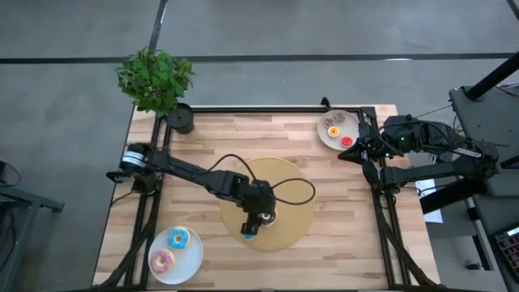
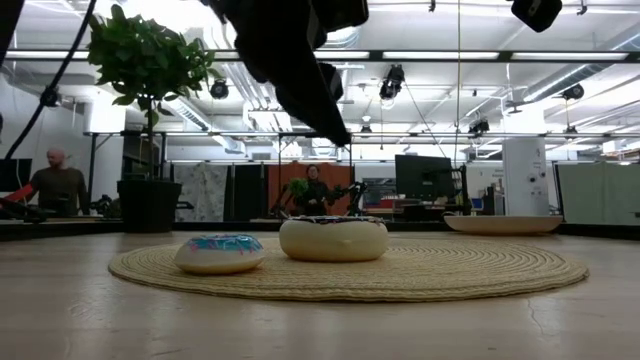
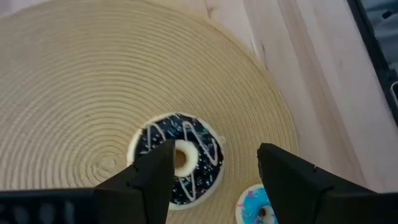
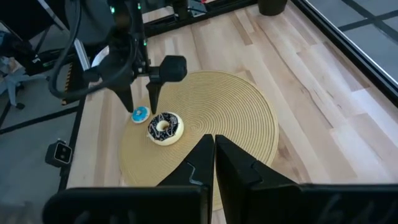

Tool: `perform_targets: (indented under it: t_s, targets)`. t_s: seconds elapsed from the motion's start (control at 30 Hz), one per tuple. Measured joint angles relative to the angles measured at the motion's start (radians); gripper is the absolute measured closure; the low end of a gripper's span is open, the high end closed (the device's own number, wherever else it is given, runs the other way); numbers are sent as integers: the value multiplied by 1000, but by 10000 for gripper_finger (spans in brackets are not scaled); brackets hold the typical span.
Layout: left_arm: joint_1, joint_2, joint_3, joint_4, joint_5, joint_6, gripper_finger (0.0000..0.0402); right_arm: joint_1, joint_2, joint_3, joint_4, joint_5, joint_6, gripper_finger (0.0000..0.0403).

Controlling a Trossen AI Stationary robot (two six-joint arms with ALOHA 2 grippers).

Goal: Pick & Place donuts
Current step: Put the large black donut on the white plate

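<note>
A chocolate donut with white zigzag icing [image 3: 180,155] lies flat on the round tan mat [image 1: 292,178], and a tiny light blue donut [image 3: 255,208] lies beside it. My left gripper [image 3: 214,180] hovers open above the two, clear of both in the low view, where the big donut [image 2: 333,240] and the blue one [image 2: 220,253] rest on the mat. A blue donut [image 1: 178,238] and a pink one [image 1: 162,261] lie on the near-left white plate [image 1: 195,258]. Tiny donuts, one of them red [image 1: 346,141], sit on the far-right plate [image 1: 324,136]. My right gripper [image 4: 214,146] waits shut by that plate.
A potted plant [image 1: 158,81] stands at the table's far left corner. A black cable [image 1: 296,191] loops over the mat beside the left arm. People and desks show in the room beyond the table. Bare wood lies between the mat and the near-left plate.
</note>
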Motion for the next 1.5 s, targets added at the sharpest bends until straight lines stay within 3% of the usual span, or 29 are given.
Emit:
perform_targets:
  t_s: [1.2, 1.5]
  targets:
    - [-30, 43, -47, 41, -18, -35, 202, 0, 0, -1, -8, -2, 3, 394]
    - [-30, 61, 66, -47, -30, -27, 202, 0, 0, -2, -8, 0, 3, 394]
